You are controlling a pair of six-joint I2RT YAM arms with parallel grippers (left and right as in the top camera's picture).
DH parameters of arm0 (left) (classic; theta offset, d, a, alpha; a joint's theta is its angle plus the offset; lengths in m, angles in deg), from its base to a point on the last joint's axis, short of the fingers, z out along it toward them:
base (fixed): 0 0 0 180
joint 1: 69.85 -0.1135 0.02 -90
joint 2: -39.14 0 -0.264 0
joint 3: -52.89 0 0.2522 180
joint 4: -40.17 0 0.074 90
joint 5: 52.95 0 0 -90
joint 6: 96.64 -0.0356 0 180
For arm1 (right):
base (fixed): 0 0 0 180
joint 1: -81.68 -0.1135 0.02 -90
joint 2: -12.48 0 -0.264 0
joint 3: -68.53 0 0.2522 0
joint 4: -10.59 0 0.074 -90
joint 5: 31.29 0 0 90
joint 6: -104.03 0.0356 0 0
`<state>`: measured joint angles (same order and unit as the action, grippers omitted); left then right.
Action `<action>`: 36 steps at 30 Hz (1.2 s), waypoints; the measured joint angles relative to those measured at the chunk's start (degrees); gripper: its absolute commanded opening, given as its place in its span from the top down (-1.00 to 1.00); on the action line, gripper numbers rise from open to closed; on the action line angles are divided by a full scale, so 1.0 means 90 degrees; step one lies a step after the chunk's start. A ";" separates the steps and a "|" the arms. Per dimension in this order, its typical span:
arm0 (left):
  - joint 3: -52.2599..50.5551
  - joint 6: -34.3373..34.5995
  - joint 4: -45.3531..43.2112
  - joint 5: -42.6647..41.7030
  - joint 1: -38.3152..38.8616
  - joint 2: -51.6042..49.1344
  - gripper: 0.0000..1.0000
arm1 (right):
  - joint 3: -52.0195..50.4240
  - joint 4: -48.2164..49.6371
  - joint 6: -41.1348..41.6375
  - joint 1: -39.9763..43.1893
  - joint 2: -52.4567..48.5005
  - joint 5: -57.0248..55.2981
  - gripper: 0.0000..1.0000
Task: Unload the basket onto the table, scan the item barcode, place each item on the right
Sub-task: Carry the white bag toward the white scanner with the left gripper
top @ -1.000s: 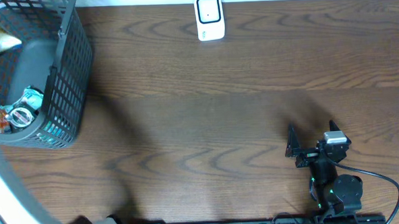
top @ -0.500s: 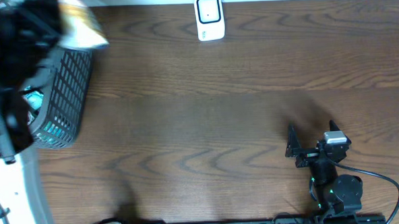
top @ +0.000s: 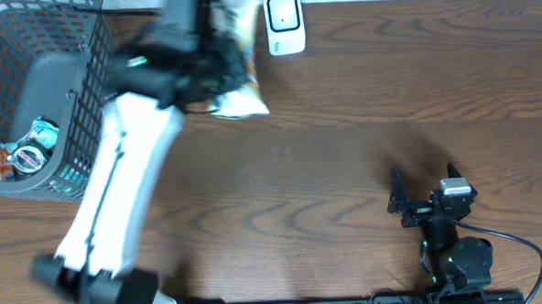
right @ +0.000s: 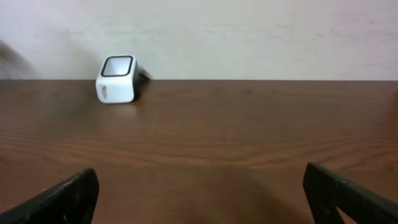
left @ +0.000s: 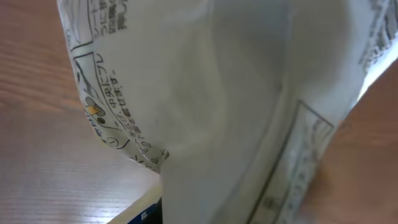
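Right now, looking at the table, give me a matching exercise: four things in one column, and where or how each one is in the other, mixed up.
Column one
1. scanner
2. basket
3. snack packet
4. right gripper

Column two
A. open, at the near right of the table
B. held above the table, close to the scanner
C. white, standing at the far edge
D. grey mesh, at the left edge

Pairs: 1-C, 2-D, 3-B, 4-A
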<state>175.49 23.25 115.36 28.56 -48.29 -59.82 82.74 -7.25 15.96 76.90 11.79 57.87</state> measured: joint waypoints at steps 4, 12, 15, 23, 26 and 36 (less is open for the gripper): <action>0.0000 0.0124 -0.0236 0.0386 0.0498 -0.0862 0.85 | 0.0000 0.0000 0.0000 0.0000 0.0000 0.0000 -0.99; 0.0000 0.0454 -0.0578 0.0629 0.1178 -0.2433 0.85 | 0.0000 0.0000 0.0002 0.0000 0.0000 0.0000 -0.99; 0.0000 0.0551 -0.0782 0.0631 0.1345 -0.2856 0.32 | 0.0000 0.0000 0.0000 0.0000 0.0000 0.0000 -0.99; -0.0002 0.0500 -0.1047 0.0653 0.1481 -0.2943 0.07 | 0.0000 0.0000 0.0000 0.0000 0.0000 0.0000 -0.99; -0.0002 0.0267 -0.1047 0.0653 0.1416 -0.2805 0.08 | 0.0000 0.0000 0.0000 0.0000 0.0000 0.0000 -0.98; 0.0041 -0.0097 -0.1093 0.0680 0.1144 -0.1622 0.85 | 0.0000 0.0000 0.0000 0.0000 0.0000 0.0000 -0.99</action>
<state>175.86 22.38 105.53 34.68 -37.99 -74.42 82.74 -7.25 15.96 76.90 11.79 57.87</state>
